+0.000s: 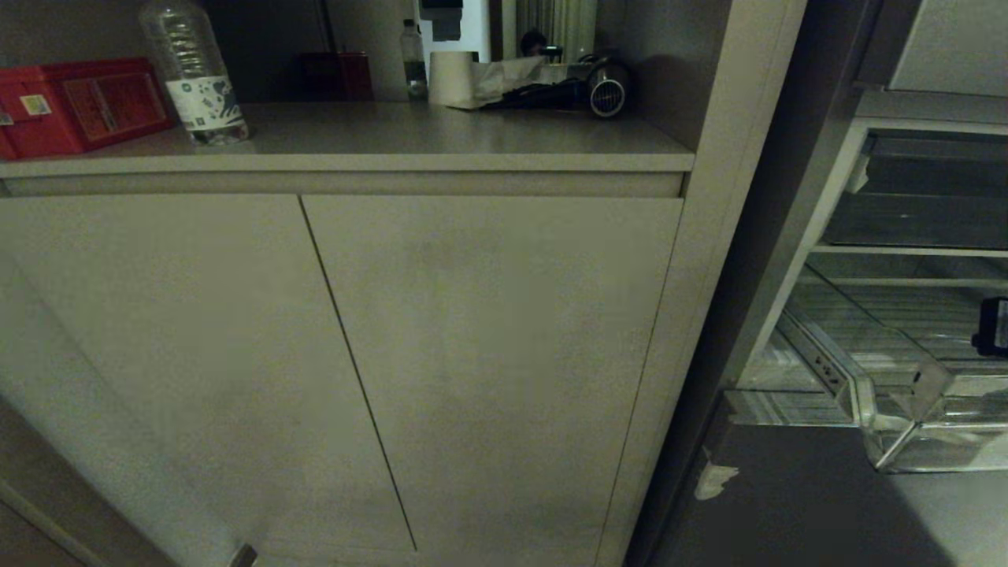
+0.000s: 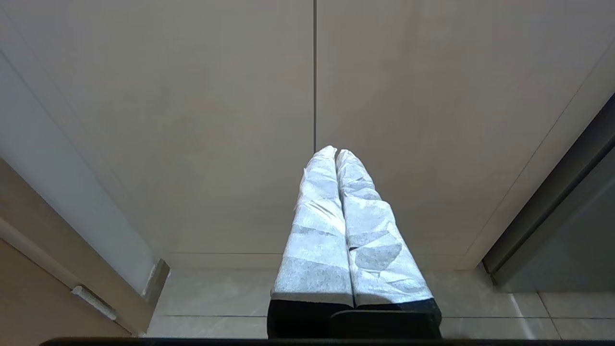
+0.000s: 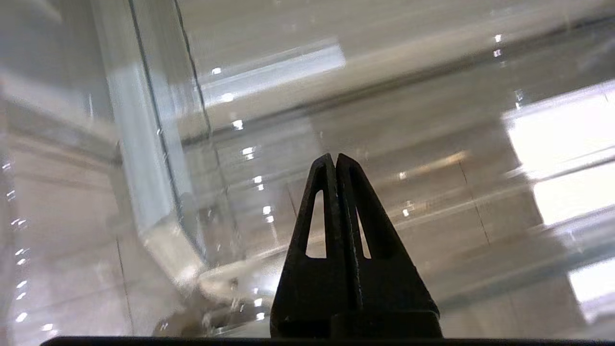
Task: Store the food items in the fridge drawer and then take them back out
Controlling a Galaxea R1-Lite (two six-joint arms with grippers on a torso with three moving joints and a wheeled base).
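The fridge drawer is a clear plastic bin with a ribbed floor, pulled out of the open fridge at the far right of the head view. A black part of my right arm shows over it at the picture's right edge. In the right wrist view my right gripper is shut on nothing, its black tips close to the drawer's clear wall. My left gripper, wrapped in white tape, is shut and empty, pointing at the cabinet doors. The food items are out of view.
A beige cabinet with two shut doors fills most of the head view. Its counter holds a red box, a plastic bottle, a paper roll and dark clutter. Tiled floor lies below the cabinet.
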